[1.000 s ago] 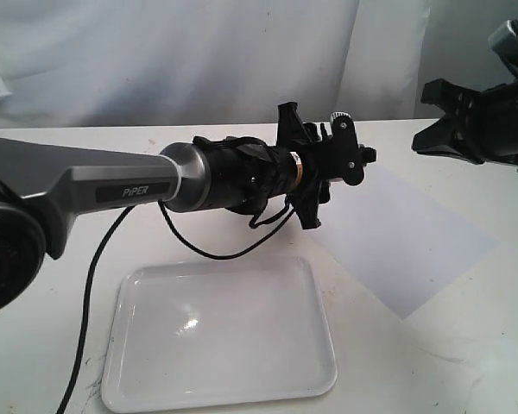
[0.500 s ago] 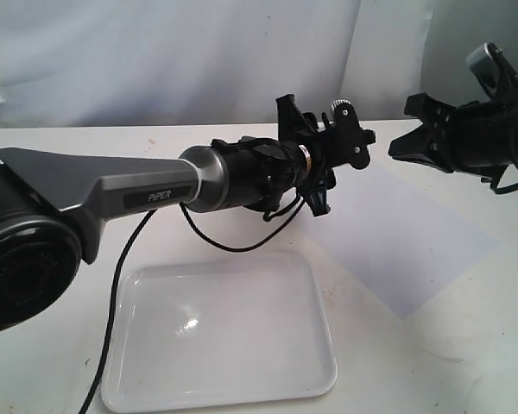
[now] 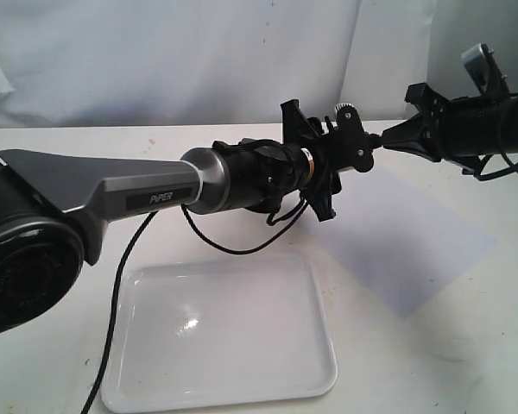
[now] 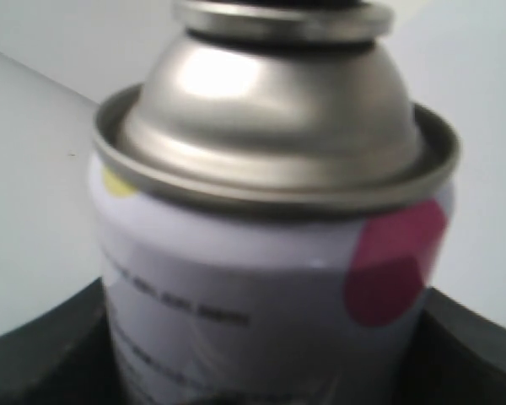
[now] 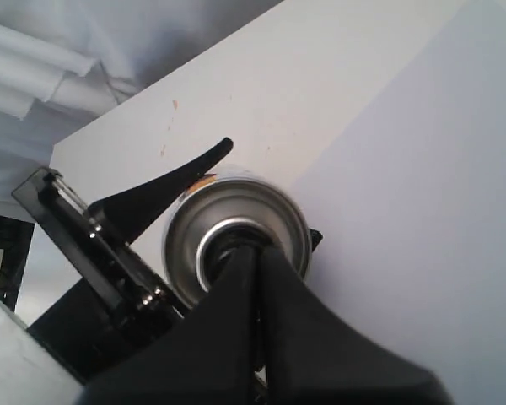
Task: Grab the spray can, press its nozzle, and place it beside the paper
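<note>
My two robot hands met at a spray can held above a white tabletop [image 3: 86, 147].

My left hand [image 3: 345, 155] was clamped on the spray can [image 4: 270, 278], its black fingers [image 4: 34, 354] pressing on either side of the white body, with a pink dot and the silver dome showing above the grip. My right hand [image 5: 251, 253] faced it with its two fingers drawn together to a narrow point, the tips resting at the centre of the dome. I could not make out the nozzle beneath them. The can hung in the air, clear of the tabletop. The paper [image 3: 406, 241] lay flat below. A glossy white tray [image 3: 328, 379] sat under my left arm, on the near side of its hand.
</note>
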Controlling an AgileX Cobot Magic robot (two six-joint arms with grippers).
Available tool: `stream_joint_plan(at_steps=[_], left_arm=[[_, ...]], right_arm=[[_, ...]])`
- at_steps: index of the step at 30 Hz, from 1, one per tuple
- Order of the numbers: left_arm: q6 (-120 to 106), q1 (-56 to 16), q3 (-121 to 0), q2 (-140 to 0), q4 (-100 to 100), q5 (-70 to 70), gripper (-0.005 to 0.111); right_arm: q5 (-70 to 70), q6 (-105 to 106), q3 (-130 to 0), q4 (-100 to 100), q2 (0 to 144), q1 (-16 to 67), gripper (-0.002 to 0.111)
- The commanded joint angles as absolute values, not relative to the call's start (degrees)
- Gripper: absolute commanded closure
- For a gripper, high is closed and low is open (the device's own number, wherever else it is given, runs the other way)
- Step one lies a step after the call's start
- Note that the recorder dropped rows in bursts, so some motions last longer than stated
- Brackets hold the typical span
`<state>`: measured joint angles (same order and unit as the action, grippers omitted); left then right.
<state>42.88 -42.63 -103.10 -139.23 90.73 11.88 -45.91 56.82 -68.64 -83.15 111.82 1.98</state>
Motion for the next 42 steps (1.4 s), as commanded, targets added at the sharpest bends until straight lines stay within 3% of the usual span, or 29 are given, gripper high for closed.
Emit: stream_joint_plan(at_steps=[1,42], left_arm=[[42.9,-42.9,-103.9,-140.1,90.9,12.0,0.107],[38.1,-42.9,-103.5,-138.0,86.8,15.0,0.107]], right_arm=[[-46.8,56.8,-69.2,-83.5,111.7,2.9,0.108],[-42.0,54.0,-69.2,-78.6,113.4,6.0,0.108]])
